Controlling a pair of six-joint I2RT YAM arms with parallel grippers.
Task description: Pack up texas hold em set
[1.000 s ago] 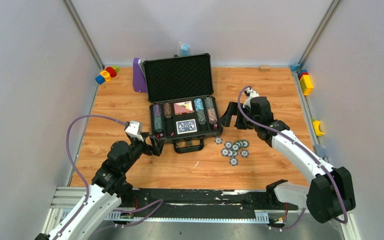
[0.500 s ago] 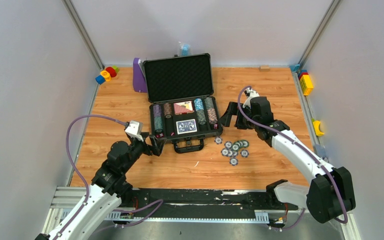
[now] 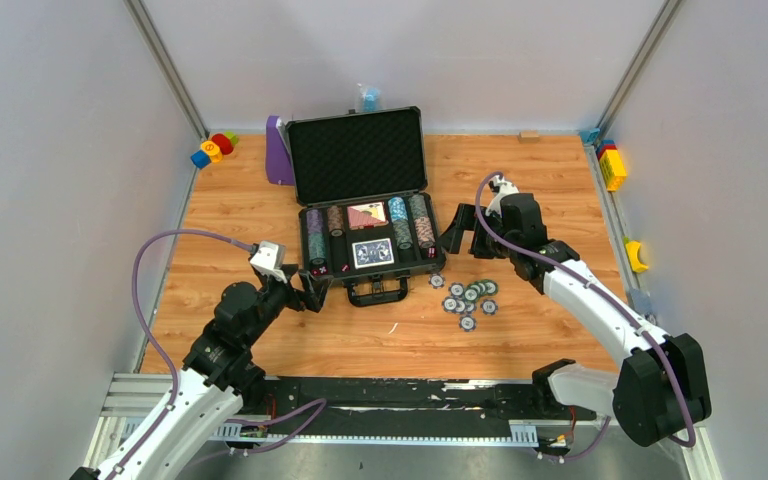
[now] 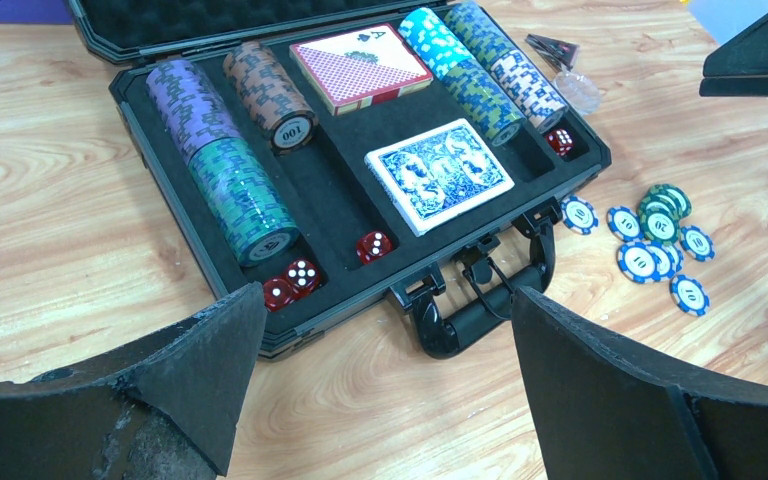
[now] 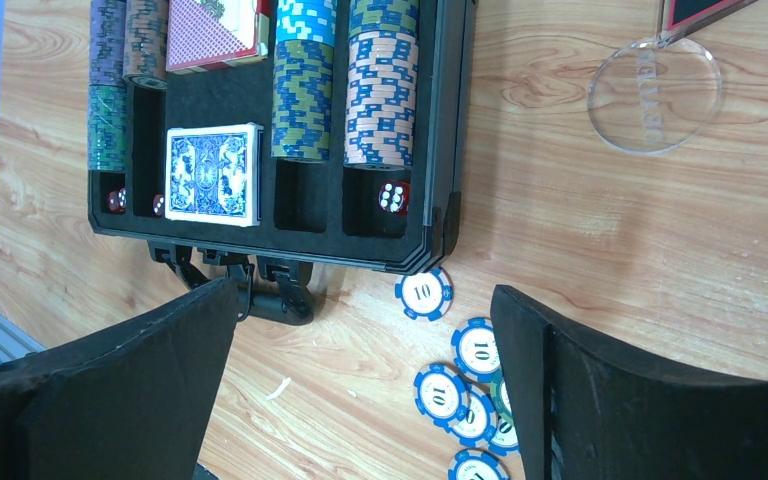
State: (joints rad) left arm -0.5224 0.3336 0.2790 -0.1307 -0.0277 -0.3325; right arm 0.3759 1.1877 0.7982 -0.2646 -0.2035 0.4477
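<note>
Near strip: We see bare wood of the table [image 3: 360, 345] between its near edge and the case handle [image 4: 470, 320].
Left gripper [image 4: 388, 310]: Fingers spread wide, grasping nothing, just off the briefcase's near-left corner.
Loose chips [image 3: 468, 297]: Clustered on the wood just beside the near-right corner; the blue-and-white faces read "10".
Right gripper [image 5: 365, 295]: Fingers released, holding nothing, beside the case's right edge.
Briefcase [image 3: 358, 155]: Open at mid-table, lid raised toward the far edge.
Chip rows [image 4: 230, 150]: Lying in foam troughs, with red dice [image 4: 290, 285] at the near ends; one brown end chip shows "001" as we view it.
Decks: The blue-backed deck [image 4: 440, 175] lies nearer; the red-backed deck [image 4: 360, 70] bears "A" and a spade.
Dealer button [image 5: 655, 95]: Clear disc right of the case; its lettering reads "DEALER".
Far-left corner: Purple stand [image 3: 279, 150], toy blocks [image 3: 213, 148].
</note>
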